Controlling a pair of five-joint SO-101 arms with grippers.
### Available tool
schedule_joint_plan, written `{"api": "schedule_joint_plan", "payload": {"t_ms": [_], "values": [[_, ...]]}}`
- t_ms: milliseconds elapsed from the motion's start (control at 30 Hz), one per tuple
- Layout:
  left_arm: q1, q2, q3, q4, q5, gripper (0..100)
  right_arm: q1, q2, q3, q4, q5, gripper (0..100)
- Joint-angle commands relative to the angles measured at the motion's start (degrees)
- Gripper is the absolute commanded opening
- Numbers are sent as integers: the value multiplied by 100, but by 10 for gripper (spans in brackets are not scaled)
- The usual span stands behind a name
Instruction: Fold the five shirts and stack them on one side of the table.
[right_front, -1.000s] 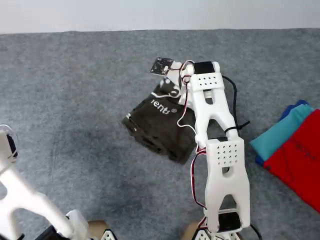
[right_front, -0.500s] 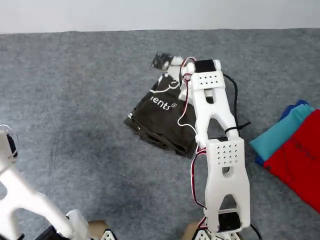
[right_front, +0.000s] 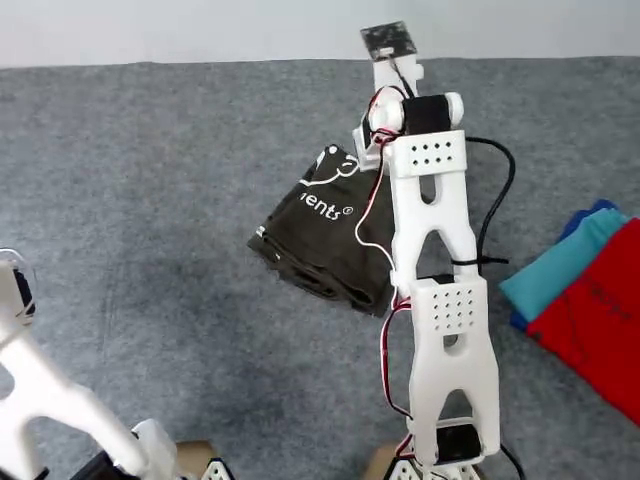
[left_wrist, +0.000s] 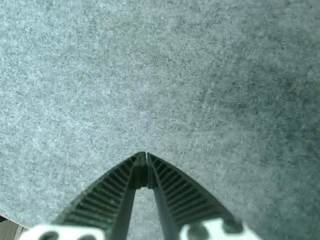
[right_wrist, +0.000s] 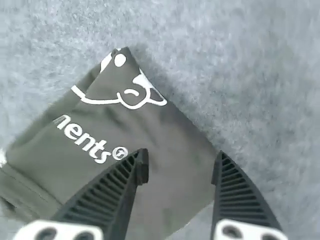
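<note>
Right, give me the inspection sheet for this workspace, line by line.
Surface: grey felt cover across the table.
Job's things: black shirt folded mid-table; red shirt, teal shirt and blue shirt stacked on the robot's right side.
Clutter: nothing seen.
Claws: left claw shut over bare felt; right claw open above the black shirt.
Cables: red and white wires and a black cable along the right arm.
Surroundings: pale wall beyond the far edge.

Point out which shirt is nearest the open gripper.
The black shirt with white print, mid-table, beneath the right gripper; the red shirt, teal shirt and blue shirt lie piled at the side.
</note>
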Motion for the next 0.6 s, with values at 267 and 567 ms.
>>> {"api": "schedule_joint_plan", "payload": {"t_ms": [267,567], "values": [[308,-167,-57,114,-53,11,-242,-1508,967,268,-2637,282],[501,-167,-66,114,-62,11,-444,-1877,2901,-13,-4369,434]]}}
